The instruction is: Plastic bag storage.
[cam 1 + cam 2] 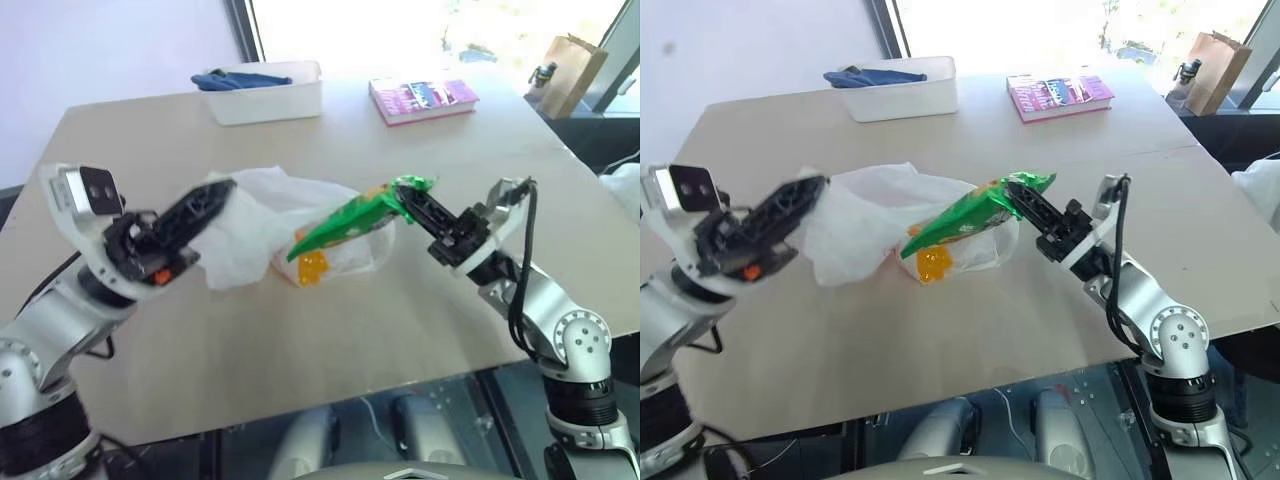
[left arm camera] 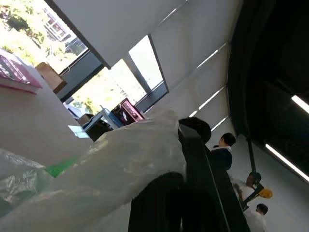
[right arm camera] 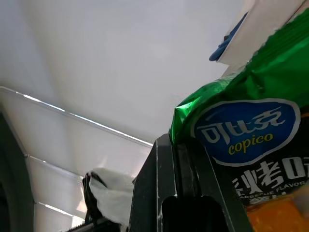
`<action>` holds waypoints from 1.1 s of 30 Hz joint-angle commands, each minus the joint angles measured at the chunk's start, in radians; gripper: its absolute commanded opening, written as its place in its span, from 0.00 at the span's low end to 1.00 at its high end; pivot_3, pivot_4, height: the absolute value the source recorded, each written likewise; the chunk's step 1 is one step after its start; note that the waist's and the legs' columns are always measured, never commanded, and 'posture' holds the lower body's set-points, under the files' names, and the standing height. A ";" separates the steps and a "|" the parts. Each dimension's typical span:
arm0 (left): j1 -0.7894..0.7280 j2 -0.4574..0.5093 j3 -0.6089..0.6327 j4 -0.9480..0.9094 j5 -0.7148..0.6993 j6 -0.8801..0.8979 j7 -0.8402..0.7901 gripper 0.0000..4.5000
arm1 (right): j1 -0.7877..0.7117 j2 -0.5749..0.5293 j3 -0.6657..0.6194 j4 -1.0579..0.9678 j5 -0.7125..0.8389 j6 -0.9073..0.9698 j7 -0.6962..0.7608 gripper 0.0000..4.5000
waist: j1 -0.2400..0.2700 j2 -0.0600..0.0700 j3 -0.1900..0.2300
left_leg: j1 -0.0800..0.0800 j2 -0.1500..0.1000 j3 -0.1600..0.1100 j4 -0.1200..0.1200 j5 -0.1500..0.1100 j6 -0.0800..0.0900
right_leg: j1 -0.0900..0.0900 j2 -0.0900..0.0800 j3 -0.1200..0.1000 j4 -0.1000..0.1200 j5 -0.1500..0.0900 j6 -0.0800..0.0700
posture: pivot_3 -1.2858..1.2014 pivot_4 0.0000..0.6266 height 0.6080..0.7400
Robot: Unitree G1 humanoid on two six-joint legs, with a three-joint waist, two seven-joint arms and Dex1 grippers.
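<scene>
Left eye view: plastic bag [image 1: 262, 225] mid-counter [image 1: 300, 330], one edge lifted, clamped in left end effector [image 1: 213, 196]. Right end effector [image 1: 408, 199] clamped on green snack packet [image 1: 350, 222], packet angled over bag's mouth.

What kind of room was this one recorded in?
Probably an office or lab: a plain table beside large windows, a pink book and white tub on it, people standing under strip ceiling lights.
</scene>
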 commanded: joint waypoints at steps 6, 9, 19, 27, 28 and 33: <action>0.204 0.036 -0.061 -0.166 -0.016 -0.124 -0.138 0.00 | -0.160 0.127 -0.010 0.029 -0.014 0.010 0.146 0.01 | 0.003 0.002 0.001 | 0.002 0.001 0.002 0.001 0.000 0.000 | 0.000 -0.001 0.002 0.006 0.000 -0.001 | 0.52 0.24 1.00; 0.109 0.000 -0.091 -0.140 -0.016 -0.172 -0.099 0.00 | -0.134 0.102 0.061 0.024 -0.117 0.098 0.195 0.01 | 0.012 0.001 0.000 | 0.002 0.001 0.000 0.001 0.000 -0.001 | 0.000 0.000 -0.001 0.005 0.000 -0.001 | 0.52 0.24 1.00; -0.061 -0.163 -0.141 -0.129 -0.016 -0.198 0.057 0.00 | 0.042 -0.040 0.252 0.071 -0.646 0.167 0.379 0.01 | 0.013 -0.002 -0.001 | 0.000 0.001 0.004 0.004 0.000 0.000 | -0.002 0.000 0.004 0.006 0.001 -0.001 | 0.52 0.24 1.00; 0.151 0.047 -0.197 -0.192 -0.016 -0.118 -0.136 0.00 | -0.187 0.230 0.195 0.200 -0.607 0.218 0.362 0.01 | -0.002 -0.002 -0.001 | 0.002 0.001 0.007 0.003 0.000 -0.001 | -0.004 0.002 0.008 0.009 0.001 -0.001 | 0.52 0.24 1.00; 0.168 0.062 -0.199 -0.199 -0.016 -0.127 -0.147 0.00 | -0.211 0.254 0.184 0.208 -0.583 0.241 0.369 0.01 | -0.001 -0.001 -0.001 | 0.001 0.002 0.007 0.003 0.000 -0.001 | -0.004 0.002 0.008 0.009 0.001 -0.001 | 0.52 0.24 1.00; 0.261 0.151 -0.196 -0.243 -0.016 -0.167 -0.196 0.00 | -0.299 0.295 0.168 0.336 -0.596 0.365 0.346 0.01 | 0.008 -0.002 -0.001 | 0.000 0.000 0.004 0.002 0.000 -0.001 | -0.004 0.001 0.004 0.005 0.001 -0.001 | 0.52 0.24 1.00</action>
